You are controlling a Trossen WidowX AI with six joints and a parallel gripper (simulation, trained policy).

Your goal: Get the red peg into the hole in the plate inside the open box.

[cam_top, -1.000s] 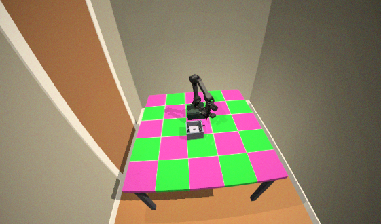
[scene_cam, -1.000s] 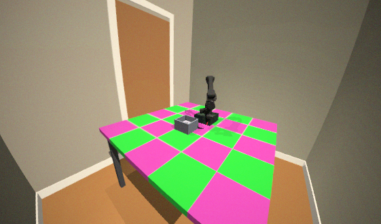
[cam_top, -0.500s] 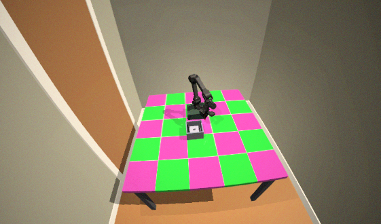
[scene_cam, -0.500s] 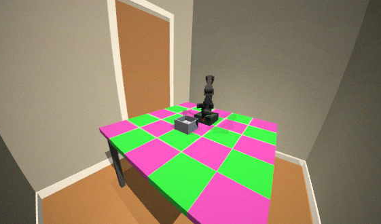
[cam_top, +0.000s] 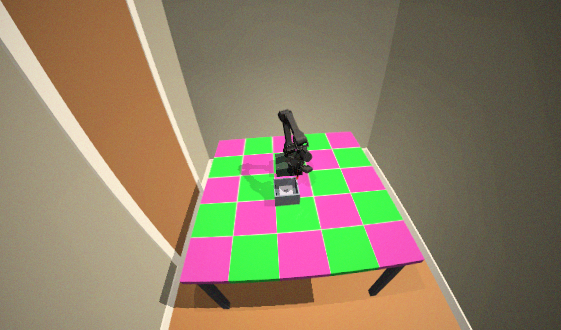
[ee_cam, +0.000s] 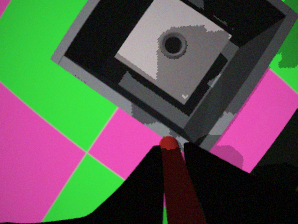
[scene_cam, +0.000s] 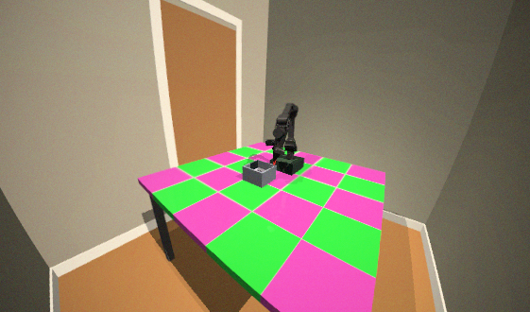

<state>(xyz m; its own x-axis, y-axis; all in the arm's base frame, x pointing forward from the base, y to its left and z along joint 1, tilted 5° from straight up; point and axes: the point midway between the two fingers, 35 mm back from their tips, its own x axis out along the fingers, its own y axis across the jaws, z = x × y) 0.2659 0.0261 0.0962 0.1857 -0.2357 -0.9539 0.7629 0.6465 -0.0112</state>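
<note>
The red peg (ee_cam: pixel 182 187) (cam_top: pixel 297 177) (scene_cam: pixel 274 163) is held between the dark fingers of my gripper (ee_cam: pixel 172 151), which is shut on it. In the wrist view its rounded tip points up the frame, just at the near corner of the open grey box (cam_top: pixel 287 200) (scene_cam: pixel 260 179) (ee_cam: pixel 90 80). The peg is outside the box opening, at the box's side toward the arm. The plate (ee_cam: pixel 142 42) (cam_top: pixel 287 189) at the box bottom shows a round dark hole, with nothing in it. The peg's upper part is hidden by the fingers in the top and exterior views.
The arm's dark base (cam_top: pixel 281 165) (scene_cam: pixel 290 164) stands right behind the box. The box walls (ee_cam: pixel 235 95) rise around the plate. The table (cam_top: pixel 253 255) (scene_cam: pixel 255 245) is checked pink and green, and arm shadows fall on it.
</note>
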